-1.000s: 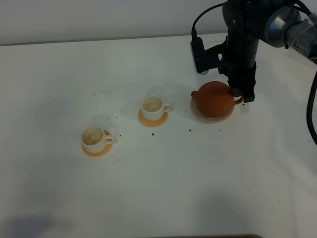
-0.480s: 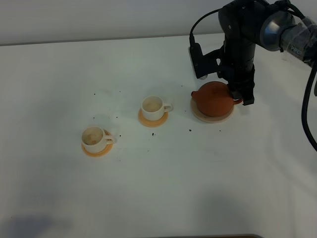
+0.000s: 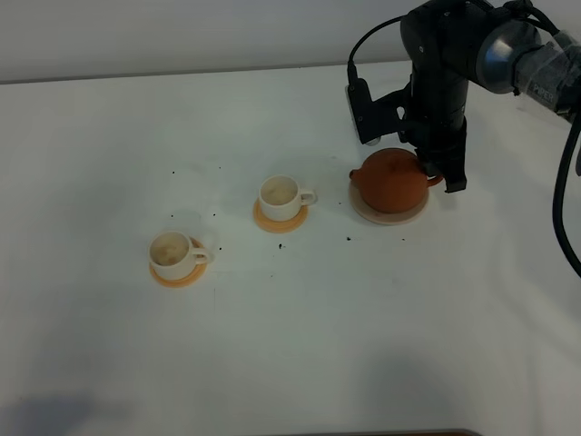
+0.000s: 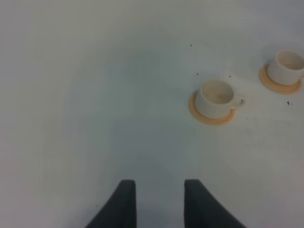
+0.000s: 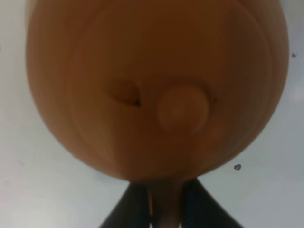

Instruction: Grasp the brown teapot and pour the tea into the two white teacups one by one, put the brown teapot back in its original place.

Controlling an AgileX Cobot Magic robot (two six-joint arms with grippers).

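Note:
The brown teapot [image 3: 390, 182] rests on its beige round coaster [image 3: 374, 214] at the right of the white table, spout pointing left. My right gripper [image 3: 442, 180] comes down from above at the pot's right side. In the right wrist view the knobbed lid and body of the teapot [image 5: 156, 90] fill the frame, and the right gripper [image 5: 166, 209] is shut on the loop handle. The two white teacups [image 3: 280, 193] [image 3: 171, 252] stand on orange coasters to the left. My left gripper [image 4: 160, 204] is open over bare table, apart from the near cup [image 4: 216, 97] and the far cup [image 4: 286, 66].
Small dark specks [image 3: 349, 239] are scattered on the white table [image 3: 300, 345]. A black cable [image 3: 572, 200] hangs along the right edge. The left arm does not show in the exterior high view.
My right gripper has come down slightly and its fingers have closed onto the teapot's handle. The teapot stays on its coaster and the cups have not moved.

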